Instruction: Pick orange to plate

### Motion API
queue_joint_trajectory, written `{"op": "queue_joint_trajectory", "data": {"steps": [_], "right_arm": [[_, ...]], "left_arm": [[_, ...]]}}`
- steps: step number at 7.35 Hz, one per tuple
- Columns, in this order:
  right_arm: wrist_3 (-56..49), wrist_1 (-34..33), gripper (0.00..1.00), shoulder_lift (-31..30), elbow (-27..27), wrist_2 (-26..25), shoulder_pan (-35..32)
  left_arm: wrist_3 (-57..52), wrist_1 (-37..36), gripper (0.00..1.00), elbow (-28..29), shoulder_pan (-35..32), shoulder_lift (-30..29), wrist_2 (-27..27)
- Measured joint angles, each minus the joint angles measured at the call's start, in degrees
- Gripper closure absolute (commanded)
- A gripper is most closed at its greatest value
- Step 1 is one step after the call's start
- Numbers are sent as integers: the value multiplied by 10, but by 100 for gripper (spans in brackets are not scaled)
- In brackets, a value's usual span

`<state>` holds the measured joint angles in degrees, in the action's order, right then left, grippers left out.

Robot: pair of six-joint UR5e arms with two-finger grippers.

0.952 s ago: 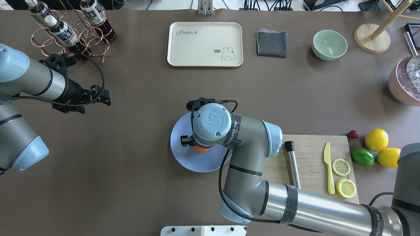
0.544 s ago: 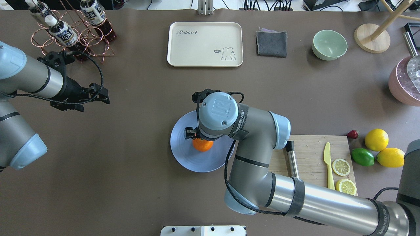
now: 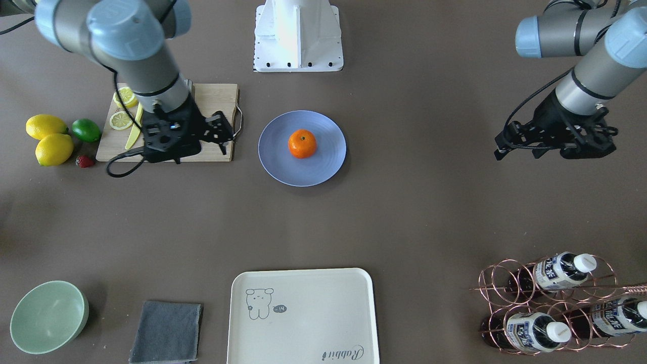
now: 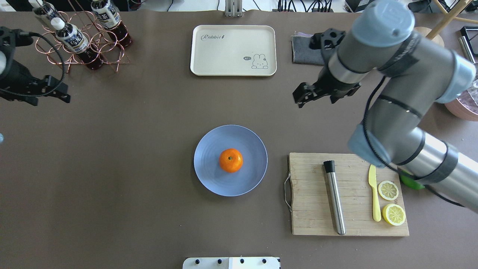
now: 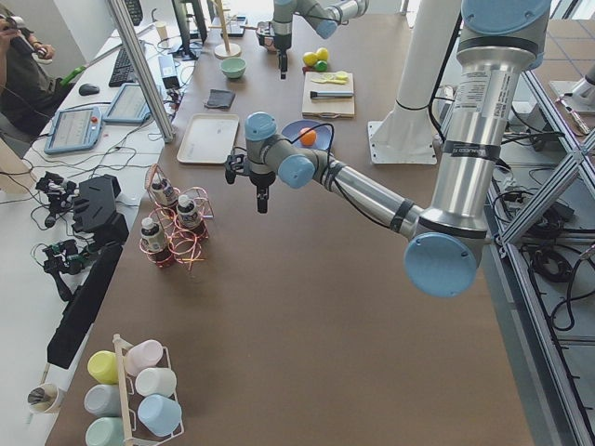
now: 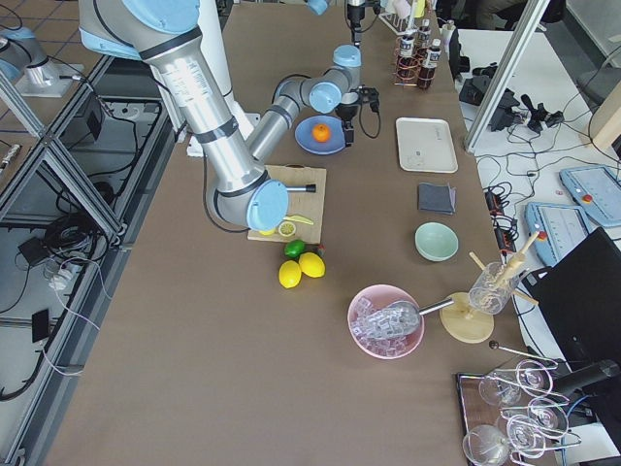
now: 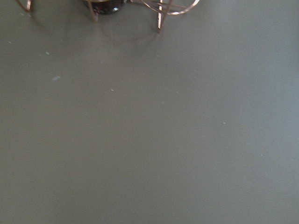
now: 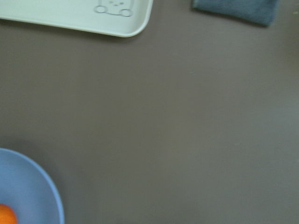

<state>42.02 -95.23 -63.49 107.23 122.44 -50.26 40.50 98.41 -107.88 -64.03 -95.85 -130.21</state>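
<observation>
The orange point(image 4: 230, 160) sits stem up at the middle of the blue plate point(image 4: 209, 172), with nothing touching it. From the front, the orange point(image 3: 302, 143) and the plate point(image 3: 283, 164) show the same. My right gripper point(image 4: 313, 98) hangs open and empty, off to the right and beyond the plate; from the front the right gripper point(image 3: 225, 134) is over the cutting board's edge. My left gripper point(image 4: 56, 91) is open and empty at the far left, near the bottle rack. The right wrist view catches the plate's rim point(image 8: 42, 186) and a sliver of orange point(image 8: 5, 215).
A cream tray point(image 4: 233, 50), a grey cloth point(image 4: 302, 48) and a wire bottle rack point(image 4: 80, 33) line the far side. The wooden cutting board point(image 4: 310, 194) holds a steel muddler point(image 4: 334, 198), a yellow knife point(image 4: 374, 194) and lemon halves point(image 4: 388, 190).
My right gripper has let go of the orange, risen and swung away to the far right. The orange stays on the plate. My left arm has drawn back to the left.
</observation>
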Motion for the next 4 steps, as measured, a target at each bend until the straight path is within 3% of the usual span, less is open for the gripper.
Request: {"op": "queue_joint_trajectory", "data": {"steps": [2,4], "right_arm": [[-206,-5,0,-111,5,64,-131],[-414,-28,0,-205,-10,79,-253]], "left_arm": [[-245,-13,3,39,-123,83,-60],[-453,-12,3,107,-217,146,-75]]}}
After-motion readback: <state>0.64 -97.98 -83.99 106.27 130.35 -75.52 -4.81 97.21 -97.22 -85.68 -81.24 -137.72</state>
